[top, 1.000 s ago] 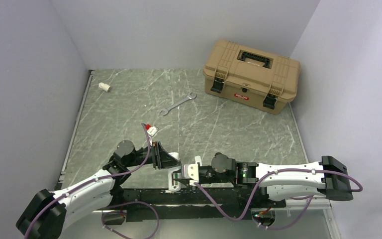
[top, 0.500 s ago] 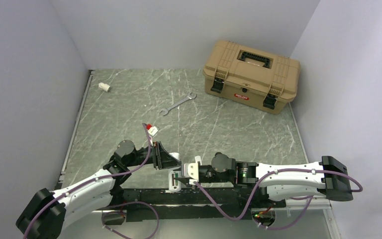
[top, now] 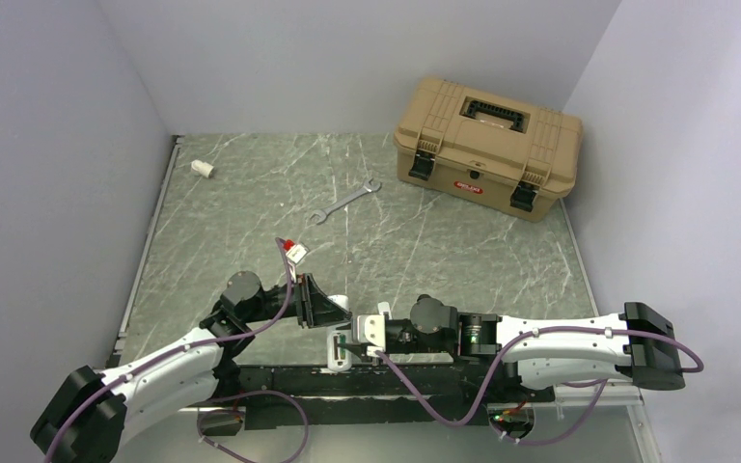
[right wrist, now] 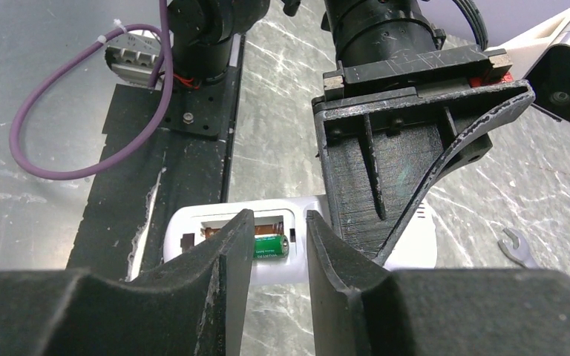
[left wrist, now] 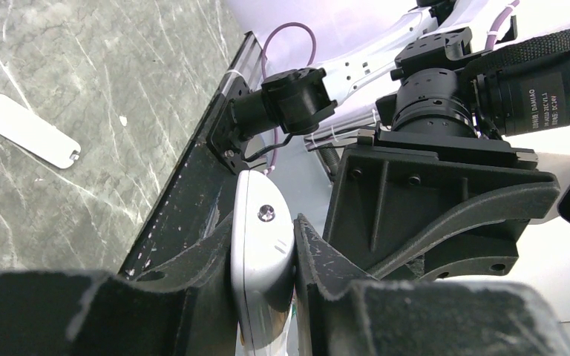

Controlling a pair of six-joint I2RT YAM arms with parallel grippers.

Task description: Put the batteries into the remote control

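**Left tool** (left wrist: 262,248): clamped across the narrow body of the white remote control (left wrist: 258,222). You hold the remote at the near edge of the worktop (top: 444,251), by the black base rail. Judged purpose: a steady vice that turns the open recess toward the other arm.

**Right tool** (right wrist: 278,222): fingers apart, straddling the recess. They do not appear to be pinching anything.

**Green battery** (right wrist: 271,246): lies lengthwise inside the recess, seen in the gap between the right tool's fingers. It looks seated or nearly so. The bay just beyond it holds a coppery-brown battery.

**Dark battery**: in the recess, beside the green battery.

**Flat white tab** (left wrist: 28,131): on the worktop to the right of the held remote. It is probably the recess cover, set aside to keep the bay open.

**Wrench** (top: 343,201), **tan toolbox** (top: 487,145), **white tube stub** (top: 202,169): far side of the worktop, well apart from the work and playing no part in it.
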